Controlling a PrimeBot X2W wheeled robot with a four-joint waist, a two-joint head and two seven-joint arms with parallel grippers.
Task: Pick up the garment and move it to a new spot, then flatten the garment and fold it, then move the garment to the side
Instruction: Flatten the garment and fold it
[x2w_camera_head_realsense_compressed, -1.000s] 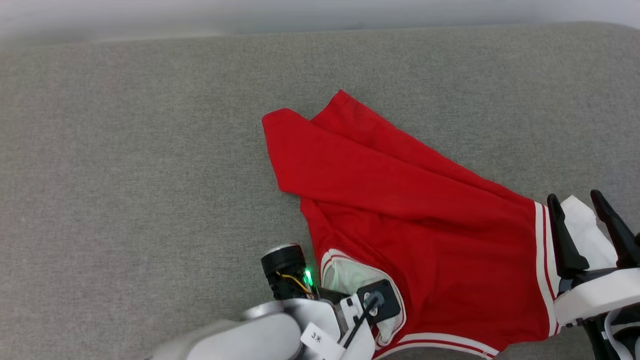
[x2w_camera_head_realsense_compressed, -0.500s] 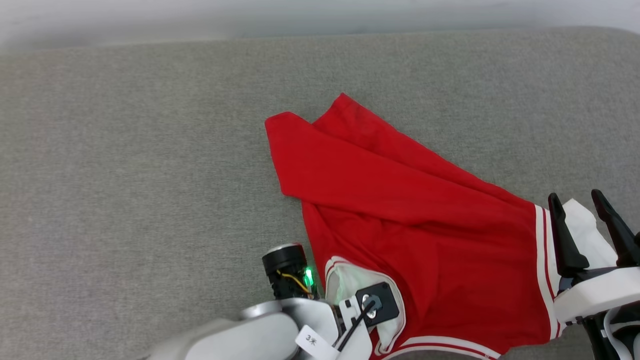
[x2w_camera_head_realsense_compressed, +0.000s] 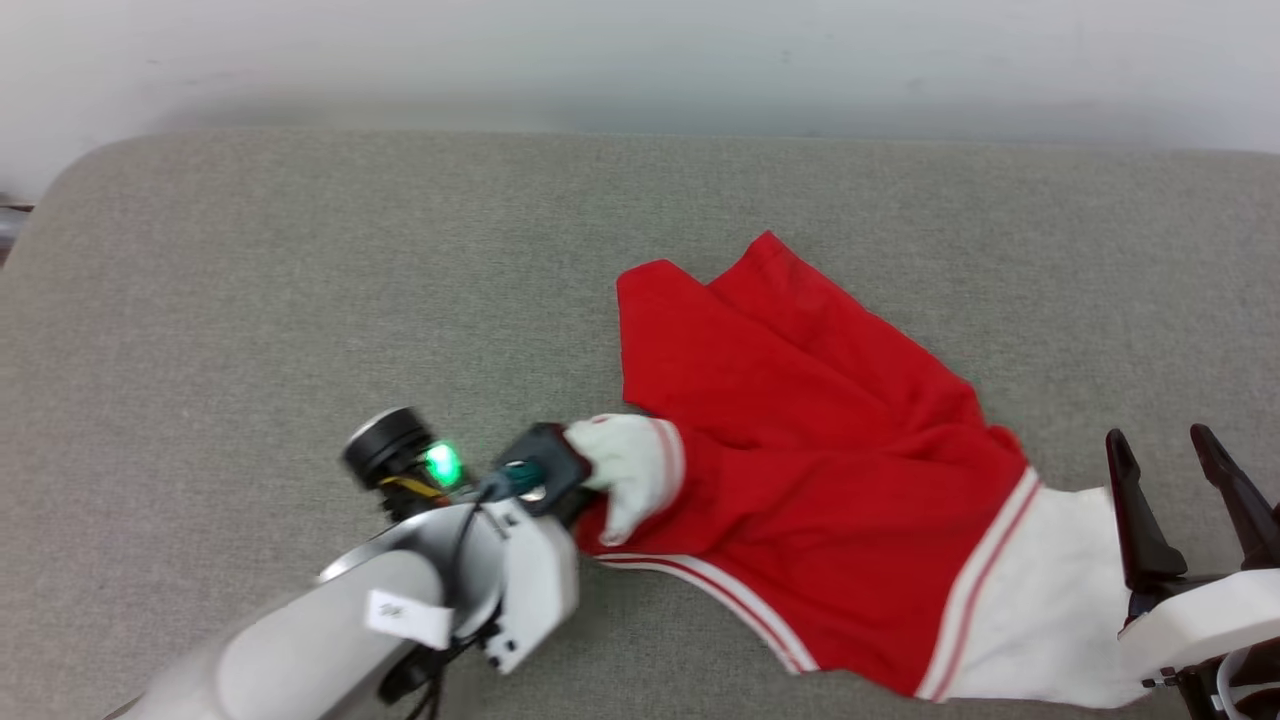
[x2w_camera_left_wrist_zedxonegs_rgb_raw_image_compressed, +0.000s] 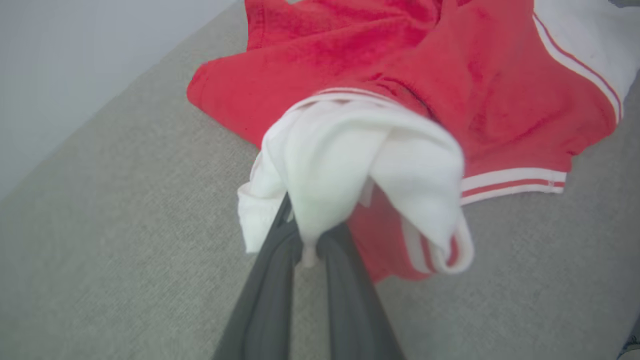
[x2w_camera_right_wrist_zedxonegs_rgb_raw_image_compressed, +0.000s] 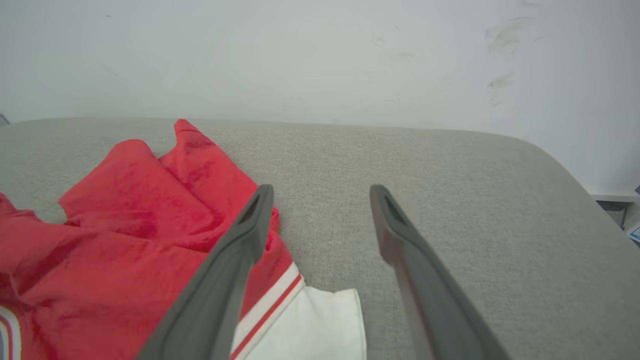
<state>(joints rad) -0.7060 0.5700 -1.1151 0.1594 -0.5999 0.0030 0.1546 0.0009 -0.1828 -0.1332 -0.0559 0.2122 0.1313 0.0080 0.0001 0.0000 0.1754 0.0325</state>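
Note:
The garment (x2w_camera_head_realsense_compressed: 800, 440) is a red jersey with white sleeves and striped trim, lying crumpled on the grey padded surface (x2w_camera_head_realsense_compressed: 300, 280). My left gripper (x2w_camera_head_realsense_compressed: 578, 482) is shut on one white sleeve (x2w_camera_left_wrist_zedxonegs_rgb_raw_image_compressed: 350, 155), which hangs bunched over the fingertips (x2w_camera_left_wrist_zedxonegs_rgb_raw_image_compressed: 280, 250) above the surface. In the left wrist view the left gripper (x2w_camera_left_wrist_zedxonegs_rgb_raw_image_compressed: 310, 245) pinches that sleeve, with the red body (x2w_camera_left_wrist_zedxonegs_rgb_raw_image_compressed: 350, 65) trailing beyond. My right gripper (x2w_camera_head_realsense_compressed: 1160, 440) stands open at the lower right, over the other white sleeve (x2w_camera_head_realsense_compressed: 1040, 600). In the right wrist view the right gripper (x2w_camera_right_wrist_zedxonegs_rgb_raw_image_compressed: 321, 190) holds nothing; the garment (x2w_camera_right_wrist_zedxonegs_rgb_raw_image_compressed: 125, 215) lies to its left.
A pale wall (x2w_camera_head_realsense_compressed: 640, 60) runs along the far edge of the padded surface. The surface's rounded corner (x2w_camera_head_realsense_compressed: 70, 170) shows at the far left, and its right-hand corner (x2w_camera_right_wrist_zedxonegs_rgb_raw_image_compressed: 565, 165) in the right wrist view. Bare grey padding (x2w_camera_head_realsense_compressed: 250, 330) lies left of the garment.
The camera has shifted. My left gripper has shut on the white sleeve and lifted it away from the surface, dragging the red body along. The right gripper has stayed open.

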